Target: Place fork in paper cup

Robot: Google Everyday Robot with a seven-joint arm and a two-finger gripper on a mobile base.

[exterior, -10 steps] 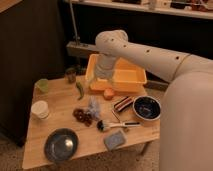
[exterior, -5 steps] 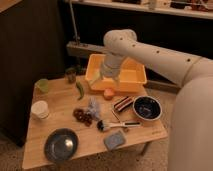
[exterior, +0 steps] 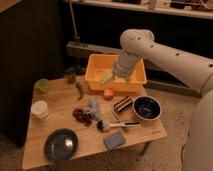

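Observation:
The paper cup (exterior: 40,109) stands upright near the left edge of the wooden table (exterior: 45,127). What looks like the fork (exterior: 114,115), slim and pale, lies right of the table's middle, just above the dark-headed brush (exterior: 118,124). My gripper (exterior: 116,78) hangs over the yellow bin (exterior: 98,64) at the back of the table. Its two fingers are spread open with nothing between them. It is well above and behind the fork, and far right of the cup.
A pale green cup (exterior: 42,85), a dark tumbler (exterior: 70,75) and a green pepper (exterior: 79,90) sit at the back left. An orange (exterior: 108,93), a striped bar (exterior: 123,104), a dark bowl (exterior: 147,107), dark fruits (exterior: 82,116), a grey plate (exterior: 60,144) and a sponge (exterior: 115,141) crowd the table.
The arm has swung to the right, carrying the gripper from the bin's left end to over its middle. The fingers stayed open. Nothing on the table moved.

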